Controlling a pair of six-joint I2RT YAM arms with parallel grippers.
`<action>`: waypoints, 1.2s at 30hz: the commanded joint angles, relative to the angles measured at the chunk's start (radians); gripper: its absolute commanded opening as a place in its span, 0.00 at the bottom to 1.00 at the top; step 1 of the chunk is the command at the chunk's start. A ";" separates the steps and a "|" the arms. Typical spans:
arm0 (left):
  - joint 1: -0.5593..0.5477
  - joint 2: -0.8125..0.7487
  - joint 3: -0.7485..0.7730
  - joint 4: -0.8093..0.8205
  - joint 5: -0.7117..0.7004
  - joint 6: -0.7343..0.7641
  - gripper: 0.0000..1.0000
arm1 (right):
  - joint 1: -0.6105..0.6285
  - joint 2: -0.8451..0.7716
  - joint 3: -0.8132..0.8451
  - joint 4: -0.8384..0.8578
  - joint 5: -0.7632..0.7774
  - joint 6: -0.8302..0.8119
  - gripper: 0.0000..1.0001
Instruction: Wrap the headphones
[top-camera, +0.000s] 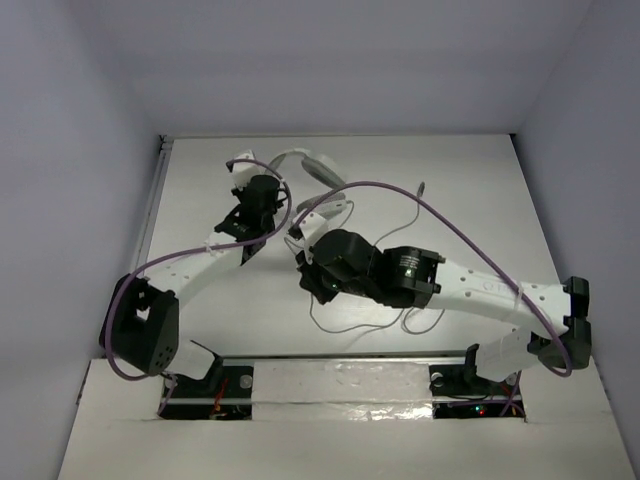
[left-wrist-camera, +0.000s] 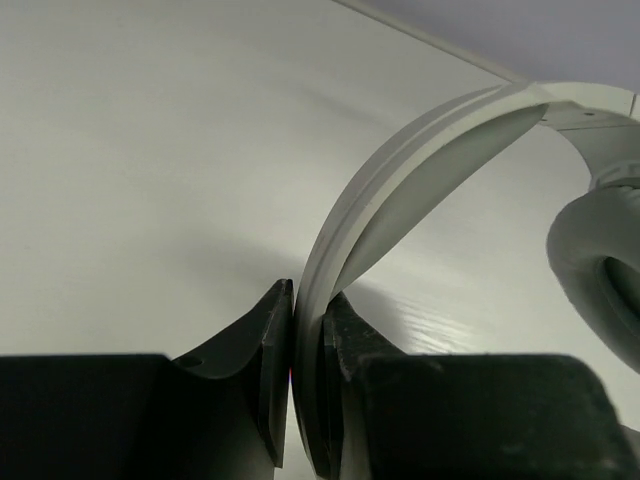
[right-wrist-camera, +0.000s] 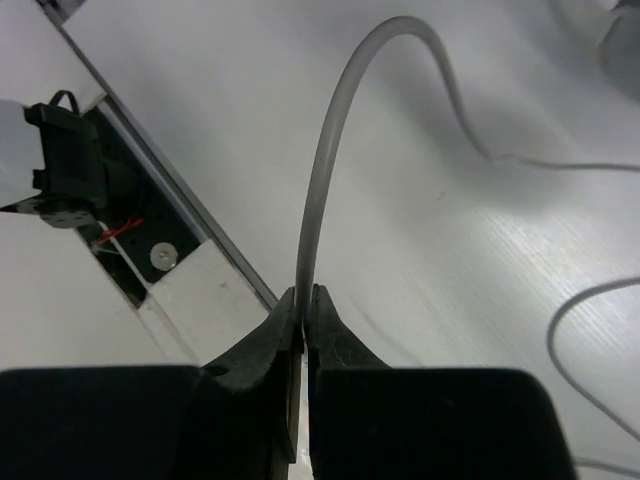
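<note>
Light-grey plastic headphones (top-camera: 318, 163) of the over-ear kind, with a curved band and oval padded cups, are at the far side of the white matte counter (top-camera: 470, 200). The left pincer (left-wrist-camera: 306, 312), with its black fingers, is clenched on the curved headband (left-wrist-camera: 400, 180). The band stands on its edge between the two fingers, and one padded grey earcup (left-wrist-camera: 592, 270) sits just beside it, at the right of the left wrist view. I judge that this grip is there to keep the headphones steady, so that they do not slide when the cable is pulled around them.

The right pincer (right-wrist-camera: 303, 305) is clenched on the long thin whitish cable (right-wrist-camera: 325, 170), which rises from between the fingers in an arch and then goes down to the counter. More of the cable lies in loose loops on the counter, near the right arm. Pinching the cable like this gives, I think, a way to lead it around the headband. The wrapping looks not yet begun: no turn of cable is visible on the band.
</note>
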 joint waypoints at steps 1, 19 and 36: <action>-0.024 -0.106 -0.068 0.244 0.110 -0.029 0.00 | -0.054 -0.018 0.111 -0.074 0.093 -0.099 0.00; -0.081 -0.276 -0.251 0.248 0.366 0.134 0.00 | -0.390 0.005 0.145 0.035 0.155 -0.213 0.00; -0.108 -0.241 -0.163 0.087 0.407 0.158 0.00 | -0.521 0.013 0.071 0.023 0.420 -0.219 0.00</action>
